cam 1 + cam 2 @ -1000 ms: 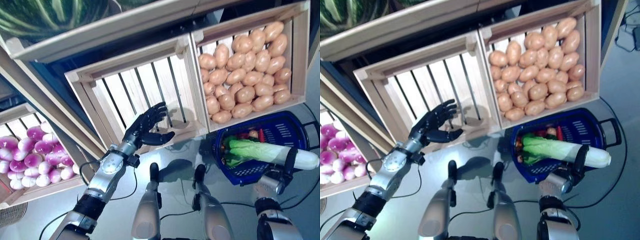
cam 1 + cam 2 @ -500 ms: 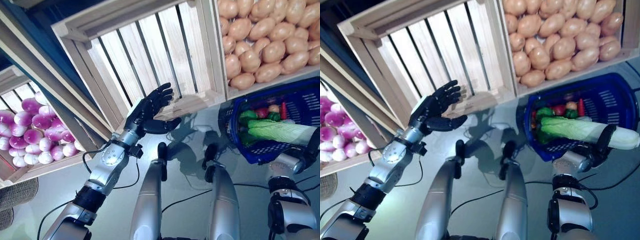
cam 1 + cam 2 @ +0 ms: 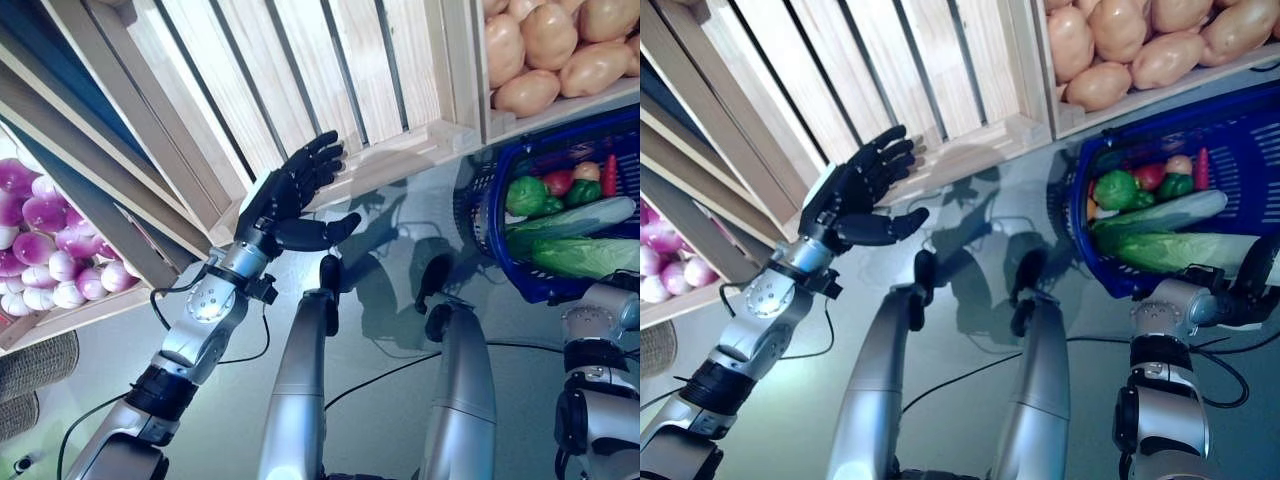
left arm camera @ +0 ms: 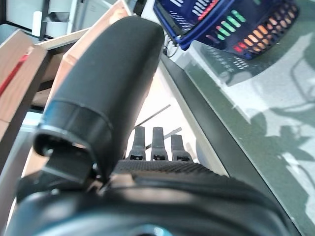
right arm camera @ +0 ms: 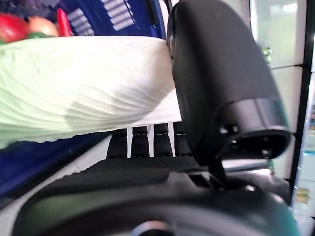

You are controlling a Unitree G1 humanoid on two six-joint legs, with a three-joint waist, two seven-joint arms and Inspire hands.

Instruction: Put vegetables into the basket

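Note:
A blue plastic basket [image 3: 1102, 265] stands on the floor below the crates. In it lie a green pepper [image 3: 525, 195], a red tomato [image 3: 560, 183], a red chilli [image 3: 610, 175] and a long pale green vegetable [image 3: 570, 218]. A leafy cabbage [image 3: 585, 255] lies across the basket's near side. My right hand [image 5: 216, 73] is shut on its white stalk [image 5: 98, 83], thumb above and fingers below. My left hand [image 3: 290, 195] is open and holds nothing, in front of the empty wooden crate [image 3: 330, 60].
A crate of potatoes [image 3: 550, 50] stands right of the empty one, above the basket. Purple-white turnips [image 3: 40, 260] fill a crate at the far left. A woven basket [image 3: 35, 370] sits at the lower left.
The camera has tipped down and moved closer, so the whole picture has shifted. The cabbage now sits lower in the basket, still in my right hand. My left hand stays open.

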